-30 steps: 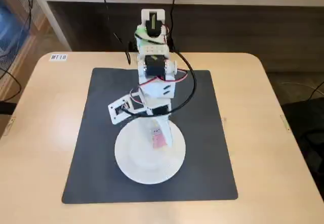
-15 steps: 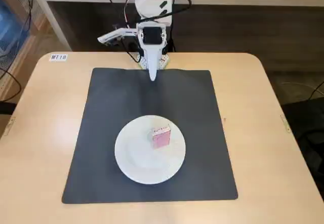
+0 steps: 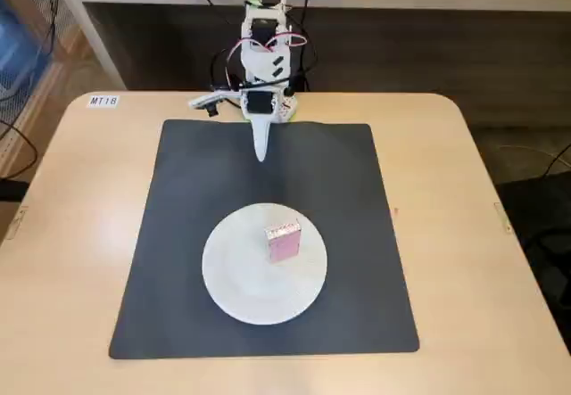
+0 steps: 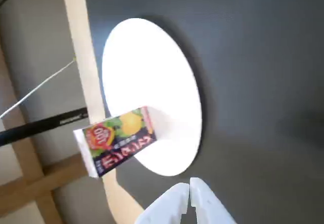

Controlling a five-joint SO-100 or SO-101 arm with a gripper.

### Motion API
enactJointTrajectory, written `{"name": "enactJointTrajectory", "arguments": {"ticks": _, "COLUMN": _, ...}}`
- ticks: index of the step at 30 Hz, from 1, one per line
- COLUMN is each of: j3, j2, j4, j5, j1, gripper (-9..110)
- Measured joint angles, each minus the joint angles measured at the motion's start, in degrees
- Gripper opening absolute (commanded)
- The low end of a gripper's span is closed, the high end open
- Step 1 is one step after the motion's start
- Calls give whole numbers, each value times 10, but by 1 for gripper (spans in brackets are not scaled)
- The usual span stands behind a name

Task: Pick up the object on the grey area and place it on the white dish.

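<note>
The small pink box (image 3: 283, 242) stands on the white dish (image 3: 241, 279), toward its right side in the fixed view. The dish lies on the dark grey mat (image 3: 178, 234). My gripper (image 3: 260, 150) is shut and empty, pointing down over the mat's far edge, well apart from the dish and box. In the wrist view the box (image 4: 115, 140) shows a colourful fruit label and stands on the dish's (image 4: 152, 82) near-left rim. The closed white fingertips (image 4: 190, 193) enter from the bottom edge, with the mat (image 4: 263, 57) filling the right side.
The arm's base (image 3: 263, 65) stands at the table's far edge with cables behind it. A label (image 3: 103, 101) is stuck at the far left corner of the light wooden tabletop (image 3: 80, 234). A shelf unit stands behind the table.
</note>
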Motion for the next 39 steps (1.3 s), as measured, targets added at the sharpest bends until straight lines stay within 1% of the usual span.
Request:
{"name": "enactJointTrajectory", "arguments": {"ticks": 6, "j3": 98, "j2": 83, "j4": 0, "j5": 1, "j1": 3, "gripper": 0}}
{"name": "enactJointTrajectory", "arguments": {"ticks": 13, "j3": 169, "j2": 196, "j4": 36, "j5": 4, "j1": 6, "gripper": 0}}
{"name": "enactJointTrajectory", "arguments": {"ticks": 22, "j3": 193, "j2": 200, "j4": 27, "j5": -7, "j1": 6, "gripper": 0}}
{"name": "enactJointTrajectory", "arguments": {"ticks": 30, "j3": 193, "j2": 200, "j4": 25, "j5": -44, "j1": 6, "gripper": 1}}
{"name": "enactJointTrajectory", "arguments": {"ticks": 39, "j3": 193, "j2": 200, "j4": 25, "j5": -44, "j1": 6, "gripper": 1}}
